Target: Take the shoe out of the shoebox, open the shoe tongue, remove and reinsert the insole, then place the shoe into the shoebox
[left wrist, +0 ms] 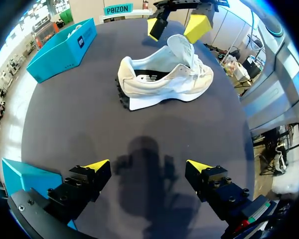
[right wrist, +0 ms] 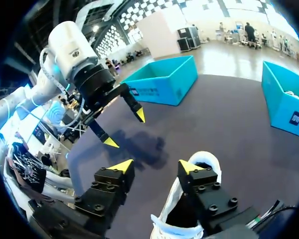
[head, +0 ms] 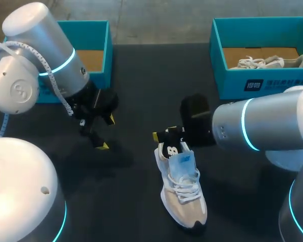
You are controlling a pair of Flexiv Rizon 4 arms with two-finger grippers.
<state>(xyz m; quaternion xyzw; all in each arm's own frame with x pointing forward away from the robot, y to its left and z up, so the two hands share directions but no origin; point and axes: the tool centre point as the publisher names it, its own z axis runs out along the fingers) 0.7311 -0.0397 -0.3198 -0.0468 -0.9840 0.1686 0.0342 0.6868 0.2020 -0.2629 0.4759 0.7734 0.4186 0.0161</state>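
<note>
Head view: a cream and white shoe (head: pixel 189 209) is recorded upright on the dark worktop (head: pixel 136 91), near its near edge, toe toward that edge. White laces (head: pixel 184 187), a black logo panel (left wrist: pixel 147 77) and a raised pale blue tongue (head: pixel 183 164) are noted. The right end effector (head: pixel 167 134) is positioned at the heel, fingers apart. The left end effector (head: pixel 106 132) is held spread, well apart from the shoe. White print, not read out, is borne by the teal shoebox (head: pixel 257 83) at the far right corner.

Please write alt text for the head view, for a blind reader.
A white shoe lies on the dark table, its tongue raised, with the right hand open over its heel end. The left hand hangs open beside it; the teal left shoebox and right shoebox stand behind.
</note>
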